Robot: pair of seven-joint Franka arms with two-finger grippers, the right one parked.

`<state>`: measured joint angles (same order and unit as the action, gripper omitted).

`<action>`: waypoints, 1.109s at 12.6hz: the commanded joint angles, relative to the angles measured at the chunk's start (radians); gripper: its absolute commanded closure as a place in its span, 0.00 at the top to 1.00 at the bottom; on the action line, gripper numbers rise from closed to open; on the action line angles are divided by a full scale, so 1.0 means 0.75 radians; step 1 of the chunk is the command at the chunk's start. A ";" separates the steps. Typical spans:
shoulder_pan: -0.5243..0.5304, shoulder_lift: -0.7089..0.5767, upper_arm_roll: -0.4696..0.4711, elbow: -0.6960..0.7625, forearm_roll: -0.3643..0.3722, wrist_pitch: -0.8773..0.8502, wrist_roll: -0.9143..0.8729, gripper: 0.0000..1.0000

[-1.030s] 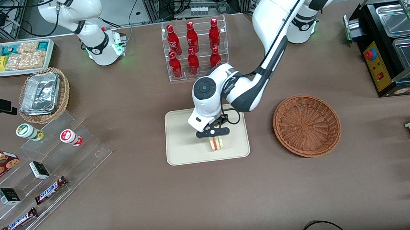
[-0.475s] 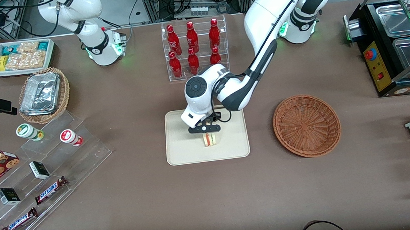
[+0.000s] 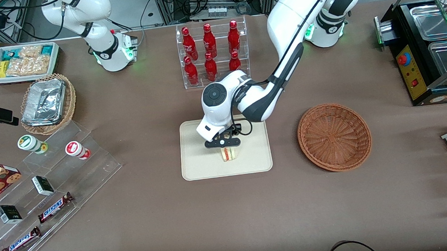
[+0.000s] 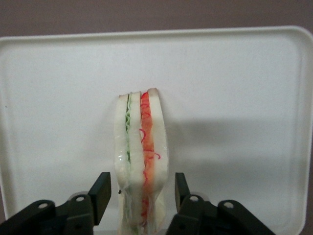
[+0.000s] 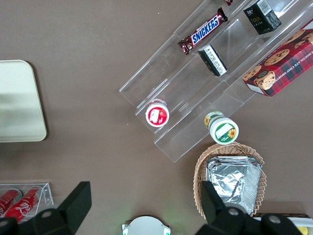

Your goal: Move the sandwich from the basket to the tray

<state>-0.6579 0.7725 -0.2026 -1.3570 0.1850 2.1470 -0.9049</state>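
The sandwich [image 3: 229, 153] stands on its edge on the cream tray [image 3: 198, 159], near the tray's middle. In the left wrist view the sandwich [image 4: 142, 137] shows pale bread with green and red-orange layers, upright on the tray [image 4: 234, 98]. My gripper [image 3: 222, 143] hangs just above it, and in the left wrist view the gripper [image 4: 143, 180] is open, one black finger on each side of the wedge with a narrow gap to the bread. The reddish-brown wicker basket [image 3: 334, 136] sits beside the tray, toward the working arm's end, with nothing in it.
A clear rack of red bottles [image 3: 211, 52] stands farther from the front camera than the tray. Acrylic steps with snack bars and cups [image 3: 48, 183] and a foil-filled wicker basket [image 3: 48, 103] lie toward the parked arm's end. A black food warmer [image 3: 428, 45] stands at the working arm's end.
The gripper carried the sandwich sideways over the tray toward the parked arm's end, then settled slightly lower. The basket has not moved.
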 commanded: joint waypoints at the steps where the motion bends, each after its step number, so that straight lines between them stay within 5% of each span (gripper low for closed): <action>1: 0.055 -0.166 0.004 -0.023 -0.003 -0.121 -0.004 1.00; 6: 0.300 -0.510 0.006 -0.090 -0.087 -0.408 0.018 1.00; 14: 0.728 -0.852 0.008 -0.205 -0.159 -0.731 0.690 1.00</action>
<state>-0.1505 0.1997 -0.1853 -1.4669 0.0808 1.6369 -0.4767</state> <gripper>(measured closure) 0.000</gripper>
